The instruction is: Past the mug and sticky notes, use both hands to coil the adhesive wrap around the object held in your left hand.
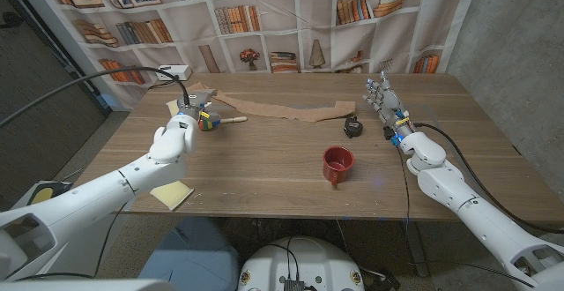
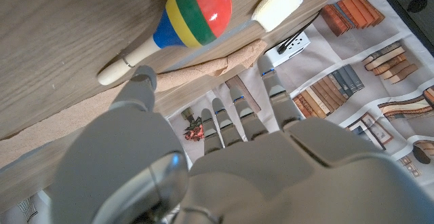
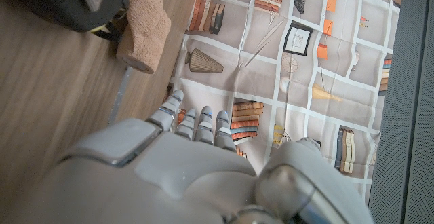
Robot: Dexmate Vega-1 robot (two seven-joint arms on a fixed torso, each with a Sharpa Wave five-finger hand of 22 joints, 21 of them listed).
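Now the left hand (image 1: 174, 138) hovers near the striped red, yellow, green and blue maraca with a pale wooden handle (image 1: 211, 120); the left wrist view shows its fingers (image 2: 230, 119) spread and holding nothing, with the maraca lying on the wooden table (image 1: 264, 163) just beyond them. So the object is not yet in that hand's grip. Beyond the maraca, the long tan strip of adhesive wrap (image 1: 286, 108) stretches across the far side of the table toward a small black dispenser-like object (image 1: 353, 126). The right hand (image 1: 390, 112) stands upright near the table's right side, fingers apart and empty, with the wrap's end in sight in its wrist view.

One risk, I judge: the round maraca may roll off when the fingers close, since nothing steadies it. Another: the limp wrap could stick to itself or the table when lifted.

Counted: one maraca, one wrap, one red ceramic mug (image 1: 337, 164), two pale yellow pads of sticky notes (image 1: 172, 193), one black object.
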